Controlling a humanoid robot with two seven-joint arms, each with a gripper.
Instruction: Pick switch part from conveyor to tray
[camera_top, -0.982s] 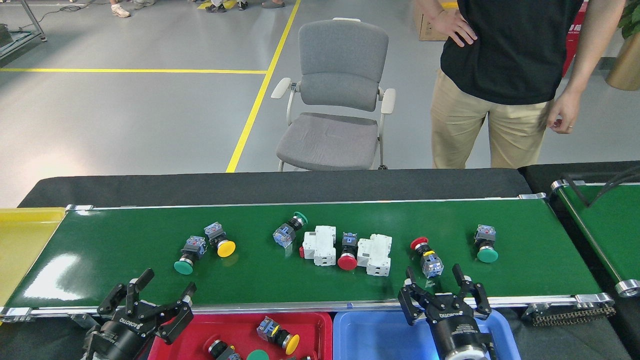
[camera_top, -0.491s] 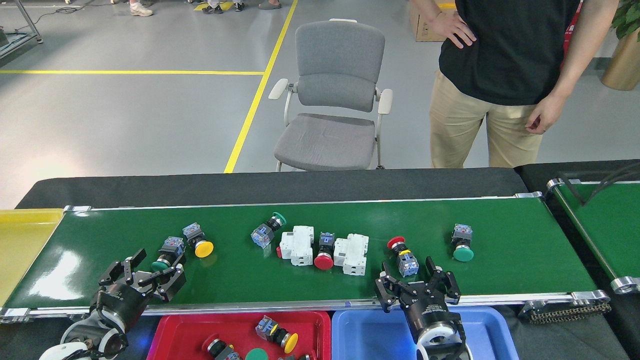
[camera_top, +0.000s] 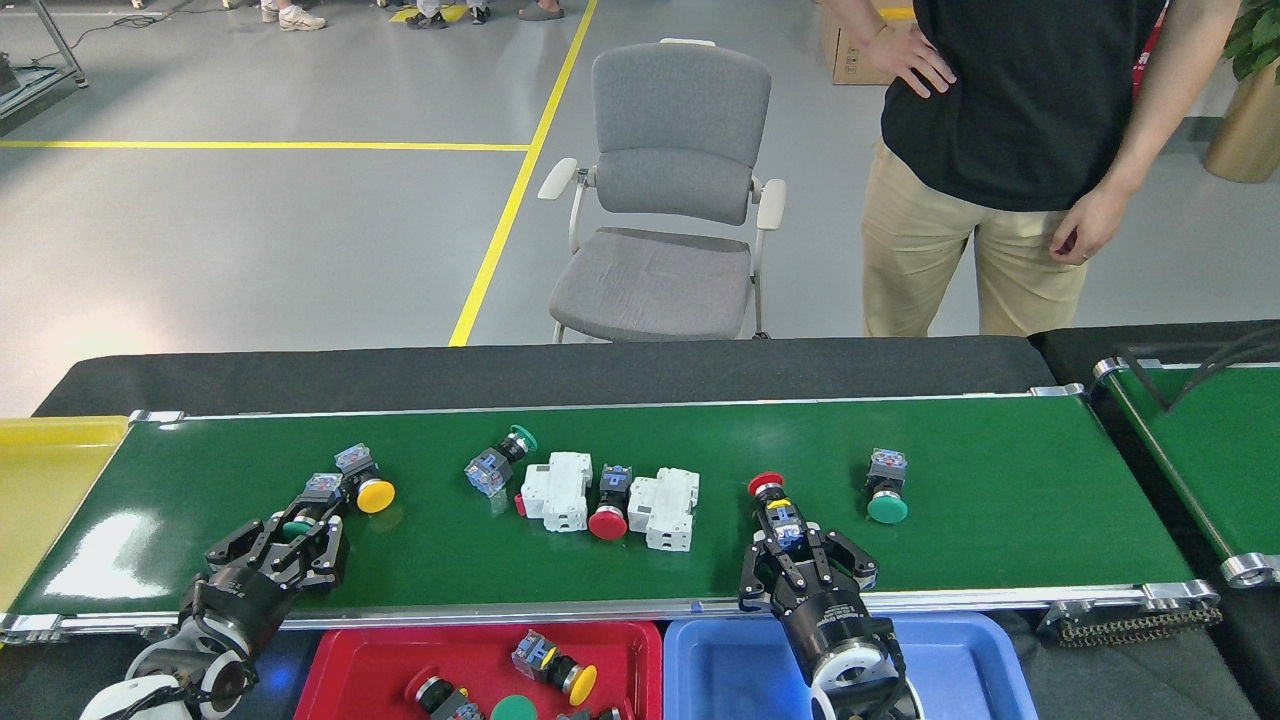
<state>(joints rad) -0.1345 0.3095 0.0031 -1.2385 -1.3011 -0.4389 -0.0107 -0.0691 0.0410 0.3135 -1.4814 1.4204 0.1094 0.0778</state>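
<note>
Right tool (camera_top: 797, 553) at conveyor (camera_top: 1020, 480) near edge, fingers closing around red-capped switch (camera_top: 778, 510) — body between fingers, long axis pointing toward far edge. Left tool (camera_top: 290, 535) likewise clamped on green-capped switch (camera_top: 310, 506), near left end. Blue tray (camera_top: 720, 660) directly below right tool.

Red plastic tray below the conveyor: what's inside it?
The red plastic tray holds a yellow-capped switch, a dark switch and a green cap. Its lower part is cut off, so more is unseen.

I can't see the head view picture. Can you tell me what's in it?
Two robot grippers reach onto a green conveyor dotted with switch parts: the left gripper around a green-capped switch, the right gripper around a red-capped switch.
</note>
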